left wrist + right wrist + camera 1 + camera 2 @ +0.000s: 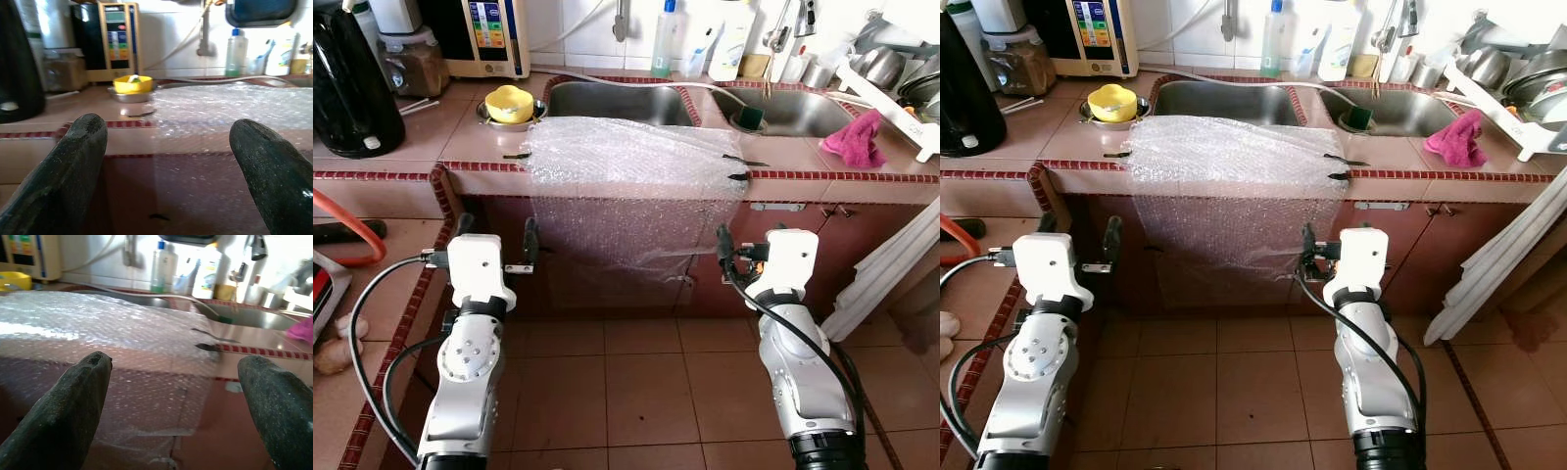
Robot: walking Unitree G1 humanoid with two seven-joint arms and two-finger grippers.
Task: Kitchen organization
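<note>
Both arms are hanging low in front of me over the tiled floor point(636, 392), and I'm facing the cabinet front under the sink. Left tool point(495, 242) is sitting spread, fingers point(73, 161) wide apart and gripping nothing, pointing at the cabinet just left of the bubble wrap point(636, 176). Right tool point(188, 396) is also spread and empty, aiming at the wrap's hanging edge without touching it.

Bubble wrap is lying flat on the tabletop point(470, 147) in front of the left sink basin point(617, 103), with its front half draping down over the cabinet door. I'm seeing dark clips or tape tabs point(741, 168) at its right edge; can't tell which.

Yellow bowl point(509, 103) is sitting in a metal dish at the wrap's far left corner. Black kettle point(350, 88) is standing at the far left of the tabletop, and a microwave oven point(489, 37) is standing against the wall. Pink cloth point(855, 140) is lying right of the right sink basin point(793, 110), which is holding a green sponge point(750, 117). Bottles point(668, 39) are lining the back wall behind the basins.
</note>
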